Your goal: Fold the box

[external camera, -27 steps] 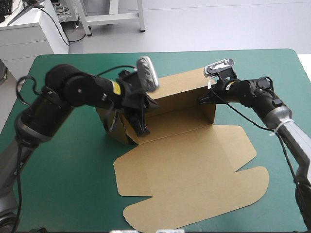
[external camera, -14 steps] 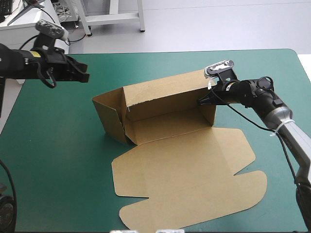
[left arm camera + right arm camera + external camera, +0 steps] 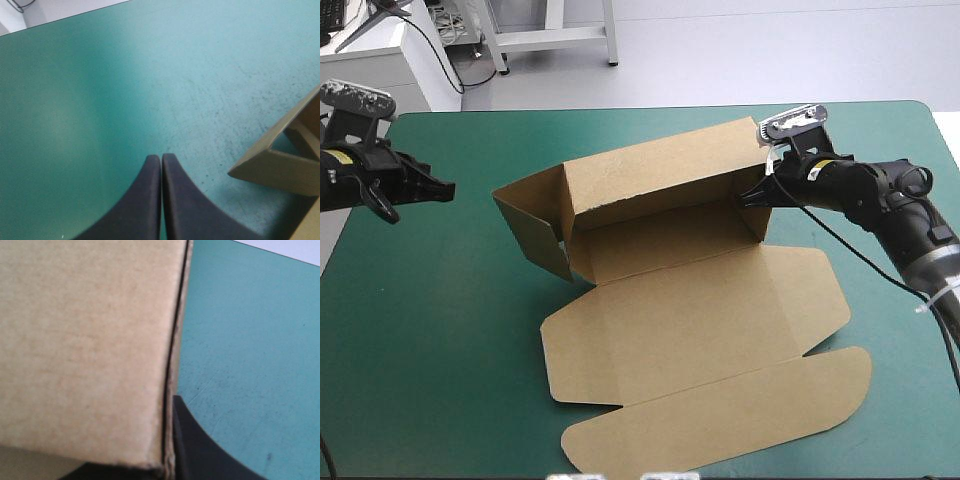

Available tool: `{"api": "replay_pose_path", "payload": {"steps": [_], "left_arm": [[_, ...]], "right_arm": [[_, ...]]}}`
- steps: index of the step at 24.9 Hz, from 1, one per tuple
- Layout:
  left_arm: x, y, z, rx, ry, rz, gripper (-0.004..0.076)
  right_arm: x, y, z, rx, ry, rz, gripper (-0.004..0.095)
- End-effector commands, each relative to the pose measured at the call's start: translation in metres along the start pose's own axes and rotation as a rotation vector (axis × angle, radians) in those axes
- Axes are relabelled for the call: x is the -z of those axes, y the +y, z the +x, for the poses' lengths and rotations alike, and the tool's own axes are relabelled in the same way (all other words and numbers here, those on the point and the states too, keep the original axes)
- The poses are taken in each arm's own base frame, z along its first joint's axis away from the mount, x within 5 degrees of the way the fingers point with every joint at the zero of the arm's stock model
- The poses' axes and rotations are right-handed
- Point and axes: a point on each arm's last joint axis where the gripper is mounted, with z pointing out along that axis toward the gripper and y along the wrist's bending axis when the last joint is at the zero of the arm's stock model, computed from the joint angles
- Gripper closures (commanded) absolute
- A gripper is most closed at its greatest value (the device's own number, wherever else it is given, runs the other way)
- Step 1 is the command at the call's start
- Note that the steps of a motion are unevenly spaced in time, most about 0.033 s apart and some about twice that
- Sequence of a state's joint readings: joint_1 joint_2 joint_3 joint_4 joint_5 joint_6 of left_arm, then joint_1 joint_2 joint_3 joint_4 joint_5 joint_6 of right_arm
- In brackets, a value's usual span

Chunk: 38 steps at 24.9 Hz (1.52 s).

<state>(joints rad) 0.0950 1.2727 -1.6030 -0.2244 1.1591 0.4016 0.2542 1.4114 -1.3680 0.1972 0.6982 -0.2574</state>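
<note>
- The right gripper pinched the box's right side wall, with the board squeezed between its black fingers.
- The left gripper hung over the table's left side. Its fingers were pressed together, held nothing, and were well apart from the box.
- The box sat in the middle of the teal-green cover. Its back and right side walls were up, the left side flap stood swung outward, and the rest lay flat toward the near edge.
- I guessed the step was putting up the walls.
- Next, the left gripper would probably need to reach that flap and push it inward gently, so the box did not slide.
</note>
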Motion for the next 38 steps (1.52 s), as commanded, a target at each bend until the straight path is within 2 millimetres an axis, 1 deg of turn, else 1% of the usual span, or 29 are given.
{"api": "replay_pose_path", "payload": {"steps": [1,7,10,13,16,20,23,24,26,27,28,29,30,31,34,35,36,37,38], "left_arm": [[0.017,-0.002,0.009,0.021,-0.112,-0.086,0.0733],[0.010,-0.008,0.040,0.029,-0.141,-0.120,0.0733],[0.008,-0.010,0.050,0.032,-0.126,-0.117,0.0733],[0.006,-0.012,0.055,0.035,-0.114,-0.113,0.0733],[0.005,-0.012,0.056,0.035,-0.110,-0.112,0.0733],[0.005,-0.011,0.055,0.035,-0.118,-0.116,0.0733],[0.005,-0.011,0.055,0.035,-0.118,-0.116,0.0733],[0.005,-0.011,0.055,0.035,-0.118,-0.116,0.0733],[0.005,-0.011,0.055,0.035,-0.118,-0.116,0.0733],[0.005,-0.012,0.055,0.039,-0.119,-0.110,0.0733],[0.005,-0.012,0.055,0.041,-0.120,-0.107,0.0733],[0.005,-0.013,0.055,0.045,-0.122,-0.102,0.0733],[0.005,-0.012,0.055,0.045,-0.126,-0.104,0.0733],[0.005,-0.012,0.055,0.045,-0.127,-0.104,0.0733],[0.005,-0.013,0.056,0.047,-0.116,-0.098,0.0733],[0.005,-0.013,0.056,0.048,-0.112,-0.094,0.0733],[0.005,-0.013,0.056,0.044,-0.108,-0.093,0.0733],[0.005,-0.013,0.056,0.044,-0.108,-0.093,0.0733],[0.005,-0.013,0.056,0.044,-0.106,-0.092,0.0733]], "right_arm": [[0.028,0.004,-0.014,-0.049,-0.092,-0.035,0.0927],[0.029,0.010,0.000,-0.081,0.070,-0.094,0.0927],[0.030,0.012,0.007,-0.070,0.150,-0.117,0.0927],[0.031,0.013,0.013,-0.059,0.217,-0.127,0.0927],[0.031,0.014,0.017,-0.054,0.264,-0.138,0.0927],[0.030,0.013,0.014,-0.029,0.222,-0.128,0.0927],[0.024,0.011,0.010,-0.031,0.182,-0.114,0.0927],[0.021,0.011,0.010,-0.033,0.178,-0.111,0.0927],[0.004,0.008,0.009,-0.042,0.178,-0.104,0.0927],[-0.010,0.006,0.012,-0.056,0.202,-0.103,0.0927],[-0.017,0.005,0.014,-0.074,0.223,-0.104,0.0927],[-0.032,0.004,0.019,-0.093,0.260,-0.105,0.0927],[-0.038,0.004,0.021,-0.100,0.274,-0.110,0.0927],[-0.049,0.002,0.023,-0.107,0.283,-0.107,0.0927],[-0.071,-0.001,0.028,-0.110,0.296,-0.101,0.0920],[-0.076,-0.002,0.029,-0.113,0.288,-0.095,0.0901],[-0.082,-0.003,0.029,-0.108,0.279,-0.092,0.0862],[-0.085,-0.003,0.030,-0.106,0.276,-0.096,0.0808],[-0.089,-0.003,0.031,-0.095,0.278,-0.098,0.0704]]}}
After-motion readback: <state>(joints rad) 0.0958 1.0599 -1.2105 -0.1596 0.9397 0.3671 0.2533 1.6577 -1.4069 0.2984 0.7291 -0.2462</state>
